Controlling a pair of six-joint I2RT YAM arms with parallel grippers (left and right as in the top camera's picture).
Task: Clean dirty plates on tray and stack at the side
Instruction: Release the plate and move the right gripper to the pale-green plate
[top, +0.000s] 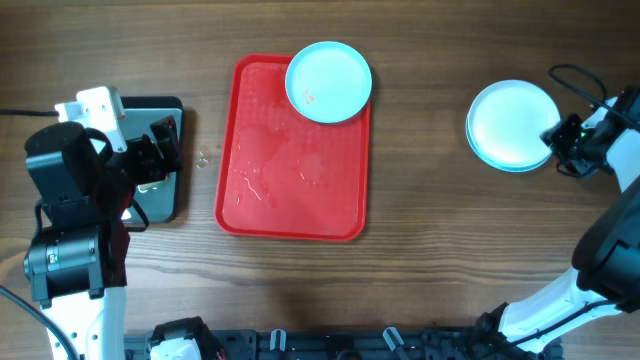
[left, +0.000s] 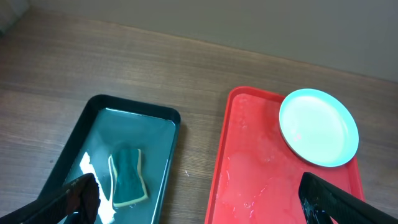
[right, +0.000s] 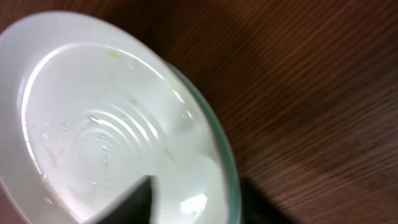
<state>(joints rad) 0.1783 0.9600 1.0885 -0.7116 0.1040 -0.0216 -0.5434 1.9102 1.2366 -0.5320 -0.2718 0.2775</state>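
**Plate cleaning: two of three plates stacked, one left.**
The red tray (top: 290, 190) carries one turquoise plate (top: 328, 82) at its far right corner, apparently still to be cleaned. The stack (top: 505, 125), white on turquoise, lies well apart to the right. The right gripper (top: 560, 135) straddles its rim, grip indeterminate. The left gripper (top: 158, 152) is spread wide above the sponge (left: 127, 177).

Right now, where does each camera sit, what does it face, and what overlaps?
Overhead: above table, straight down on tray, plate, stack; left arm, right arm show.
Left wrist: over black tray, facing sponge and tray; open left claw shows.
Right wrist: close over stack; own finger shows.
Shared: overhead and left wrist both see tray and plate.
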